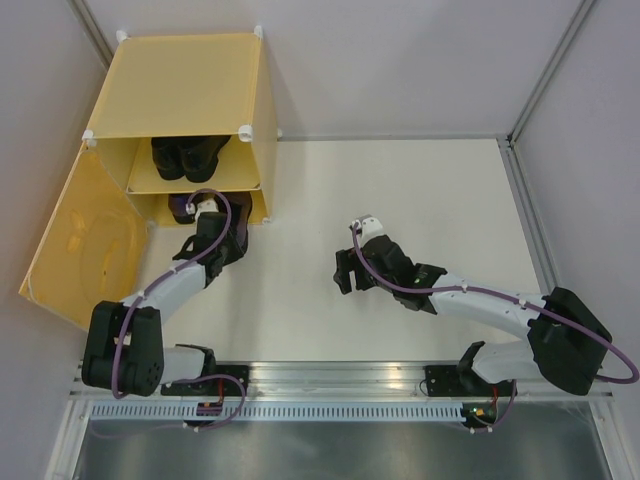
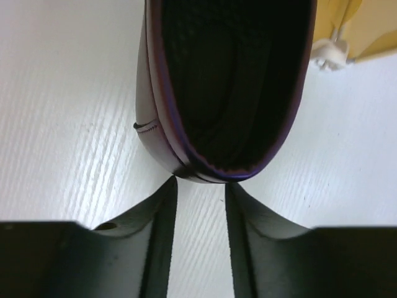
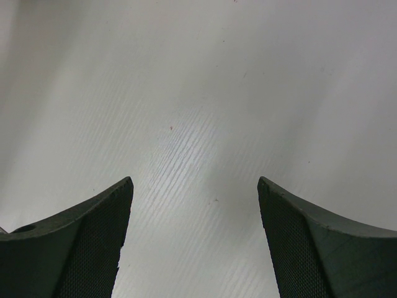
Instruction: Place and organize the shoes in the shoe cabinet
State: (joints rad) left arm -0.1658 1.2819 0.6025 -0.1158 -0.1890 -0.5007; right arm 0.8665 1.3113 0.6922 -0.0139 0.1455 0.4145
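Observation:
The yellow-orange shoe cabinet (image 1: 190, 85) stands at the back left with its door (image 1: 80, 235) swung open to the left. The black pair (image 1: 185, 155) sits on the inner shelf. My left gripper (image 1: 222, 212) is at the mouth of the lower compartment. In the left wrist view it (image 2: 200, 186) is slightly open and empty, its tips right at the heel of a dark purple shoe (image 2: 229, 81) that lies on the table, with bare table between the jaws. A cabinet corner (image 2: 360, 31) shows at the right. The other purple shoe is in the lower compartment, left of my left gripper. My right gripper (image 1: 345, 270) (image 3: 195, 186) is wide open and empty over bare table.
The white table is bounded by grey walls at the back and sides, with a metal rail (image 1: 330, 385) along the near edge. The open door leans out to the left of my left arm.

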